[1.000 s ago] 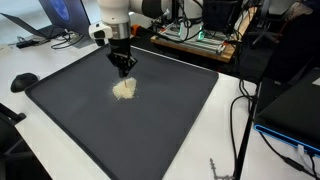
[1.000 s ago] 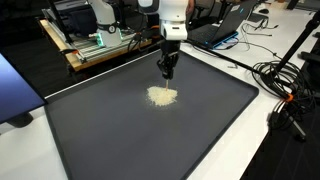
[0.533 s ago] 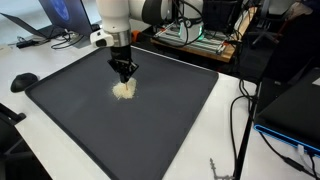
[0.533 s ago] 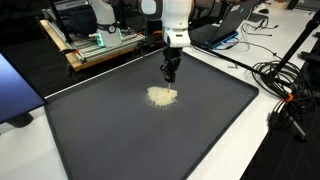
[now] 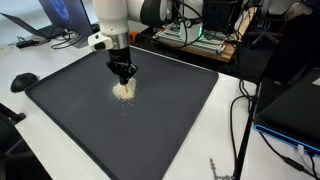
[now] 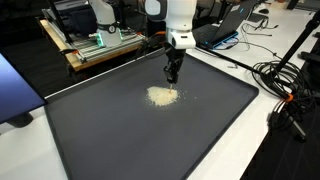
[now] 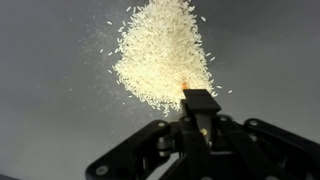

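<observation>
A small heap of pale, rice-like grains (image 5: pixel 124 91) (image 6: pixel 162 96) (image 7: pixel 158 55) lies on a large dark mat (image 5: pixel 160 120) (image 6: pixel 140 140), with loose grains scattered around it. My gripper (image 5: pixel 123 73) (image 6: pixel 172 75) (image 7: pixel 198 97) hangs just over the heap's far edge, pointing down, its jaws closed on a thin stick. In the wrist view the black fingertips sit at the lower right border of the heap. A tiny orange spot shows right at the tips; I cannot tell what it is.
The mat lies on a white table (image 5: pixel 40 62) (image 6: pixel 290 150). Cables (image 6: pixel 280 75) trail along one side, and a laptop (image 5: pixel 55 18), a wooden rack of electronics (image 6: pixel 100 42) and a black mouse (image 5: pixel 22 81) stand around the mat's edges.
The gripper has moved down a little and stayed closed on the stick. A few grains have scattered from the heap onto the mat.
</observation>
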